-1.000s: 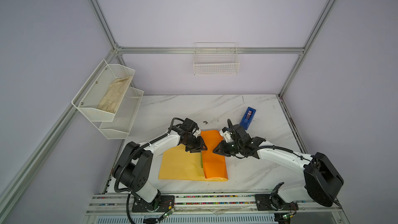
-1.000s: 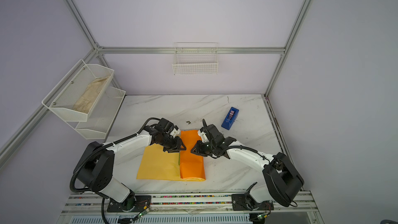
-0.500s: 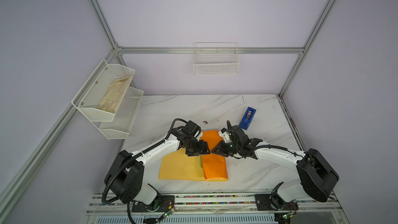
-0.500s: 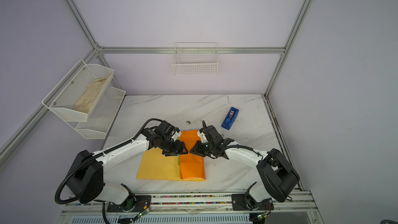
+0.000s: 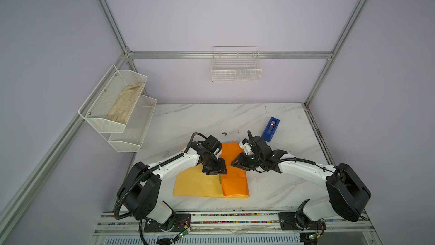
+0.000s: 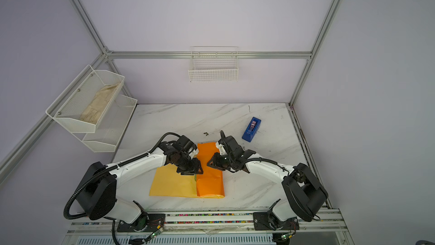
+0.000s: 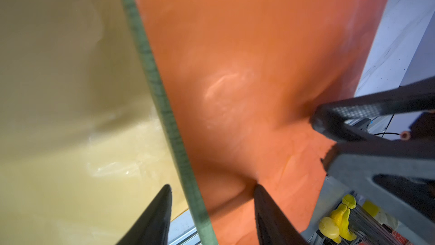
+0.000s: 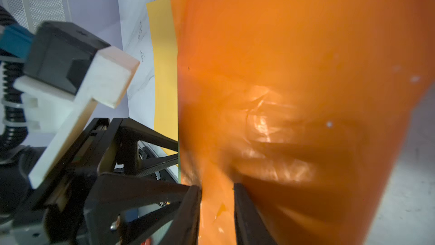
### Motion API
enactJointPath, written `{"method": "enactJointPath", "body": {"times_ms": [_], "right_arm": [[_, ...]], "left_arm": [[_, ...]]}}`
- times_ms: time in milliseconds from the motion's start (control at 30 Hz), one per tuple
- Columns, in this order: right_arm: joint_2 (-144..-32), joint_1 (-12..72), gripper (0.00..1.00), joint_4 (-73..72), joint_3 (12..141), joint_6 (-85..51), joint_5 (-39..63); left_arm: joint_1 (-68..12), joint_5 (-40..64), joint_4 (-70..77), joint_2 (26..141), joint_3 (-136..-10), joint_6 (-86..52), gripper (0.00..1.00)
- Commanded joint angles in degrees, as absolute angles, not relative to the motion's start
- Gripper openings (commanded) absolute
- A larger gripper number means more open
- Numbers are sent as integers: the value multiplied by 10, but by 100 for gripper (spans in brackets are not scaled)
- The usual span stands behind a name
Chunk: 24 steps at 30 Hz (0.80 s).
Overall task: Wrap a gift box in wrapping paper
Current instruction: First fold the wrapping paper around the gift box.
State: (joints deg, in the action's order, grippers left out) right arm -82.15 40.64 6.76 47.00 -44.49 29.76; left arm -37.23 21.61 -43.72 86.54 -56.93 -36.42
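Observation:
The wrapping paper (image 5: 197, 183) lies at the table's front, yellow side up, with its orange flap (image 5: 235, 181) folded over leftward. The gift box is almost wholly hidden under that flap; only a thin green edge (image 7: 162, 105) shows, also a sliver in both top views (image 5: 220, 179). My left gripper (image 7: 211, 187) stands open astride that edge, one finger over the yellow paper and the other denting the orange flap. My right gripper's fingertips are over the flap's middle, jaws slightly apart.
A blue tape dispenser (image 5: 270, 128) stands behind the right arm. A small dark scrap (image 5: 224, 134) lies behind the paper. A white rack with a beige cloth (image 5: 124, 105) hangs on the left wall, a wire basket (image 5: 236, 67) on the back wall.
My left gripper slid toward the table's front along the flap's edge; its jaws widened, then narrowed again. The right gripper's jaws opened a little over the paper.

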Motion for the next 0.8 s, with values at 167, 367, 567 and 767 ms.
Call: {"method": "enactJointPath", "body": {"times_ms": [167, 367, 567, 767], "right_arm": [[-716, 323, 40, 122, 439, -456, 248], [-723, 315, 57, 107, 397, -445, 267], [-770, 324, 63, 59, 389, -443, 325], [-805, 359, 63, 28, 392, -458, 336]], "left_arm": [[-371, 180, -453, 872, -545, -356, 43], [-360, 193, -440, 858, -529, -363, 37], [-355, 198, -441, 852, -524, -364, 36], [-347, 191, -450, 837, -523, -365, 33]]}}
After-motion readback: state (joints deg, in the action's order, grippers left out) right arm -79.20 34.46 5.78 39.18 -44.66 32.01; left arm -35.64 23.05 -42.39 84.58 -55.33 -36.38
